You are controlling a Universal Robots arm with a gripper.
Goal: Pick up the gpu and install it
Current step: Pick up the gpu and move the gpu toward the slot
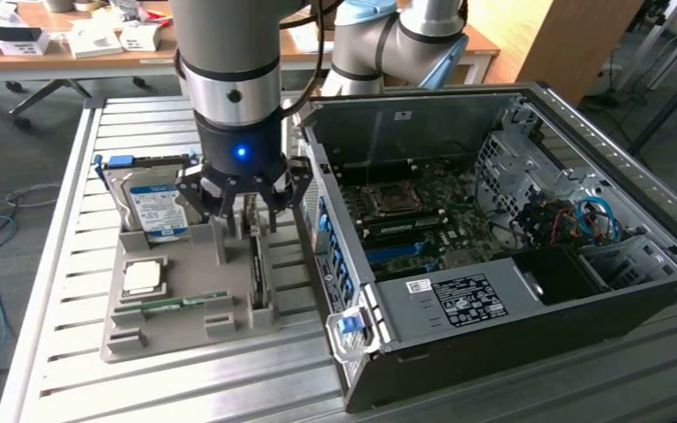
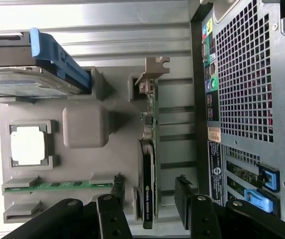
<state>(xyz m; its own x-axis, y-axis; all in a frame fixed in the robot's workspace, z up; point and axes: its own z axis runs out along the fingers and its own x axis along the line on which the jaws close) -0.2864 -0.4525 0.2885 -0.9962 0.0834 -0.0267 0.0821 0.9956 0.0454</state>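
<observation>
1. One robot gripper (image 1: 248,214) hangs low over a grey parts tray (image 1: 174,333) on a slatted metal table (image 1: 68,220). An opened computer case (image 1: 515,291) lies just beside the tray.
2. Its jaws are spread wide and hold nothing. In the wrist view, one dark finger (image 2: 113,206) shows on each side of the gpu (image 2: 149,164), and neither appears to touch it.
3. The gpu is a thin card standing on its long edge in a slot along the tray's edge nearest the case. Its silver bracket (image 2: 152,69) is at the tray's end furthest from the fingers.
4. Other parts share the tray:
   - A hard drive (image 1: 158,210) with a blue label stands at the corner away from the case.
   - A square processor chip (image 1: 142,277) sits near the middle of that same side.
   - A narrow green memory stick (image 1: 172,303) lies past the chip, towards the tray's other end.
5. The step in hand looks like the pick-up. The gripper is lined up astride the card, but the grasp is not yet made. The card is not yet installed.
6. As I judge it, a sound grasp calls for the fingers to reach far enough down both faces. They should then close squarely across the card's thin width. The card should come straight up out of its slot so it does not bind or tip.
</observation>
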